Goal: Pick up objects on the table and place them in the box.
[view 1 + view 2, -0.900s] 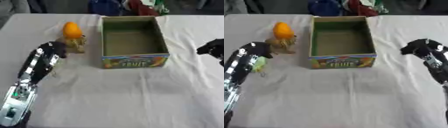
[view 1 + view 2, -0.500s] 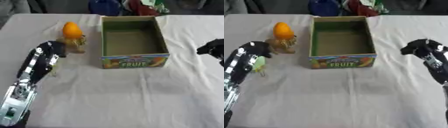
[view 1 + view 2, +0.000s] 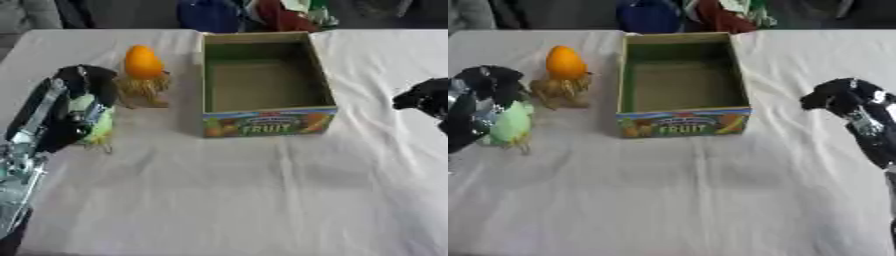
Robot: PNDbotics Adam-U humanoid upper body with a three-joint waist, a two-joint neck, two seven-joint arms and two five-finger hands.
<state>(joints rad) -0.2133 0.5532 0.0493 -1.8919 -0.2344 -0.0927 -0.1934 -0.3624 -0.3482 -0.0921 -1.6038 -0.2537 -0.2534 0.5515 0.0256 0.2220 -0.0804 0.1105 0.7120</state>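
An open cardboard fruit box (image 3: 267, 122) stands at the middle back of the table, and nothing shows inside it. Left of the box an orange fruit (image 3: 143, 61) rests against a tan, knobbly object (image 3: 140, 89). A pale green object (image 3: 511, 125) lies nearer the left edge. My left hand (image 3: 74, 97) lies over the green object and hides part of it. My right hand (image 3: 846, 97) hovers at the right, well away from the box, fingers curled with nothing in them.
A white cloth (image 3: 245, 200) covers the table, with bare cloth in front of the box. Blue, red and green things (image 3: 254, 12) crowd the far edge behind the box.
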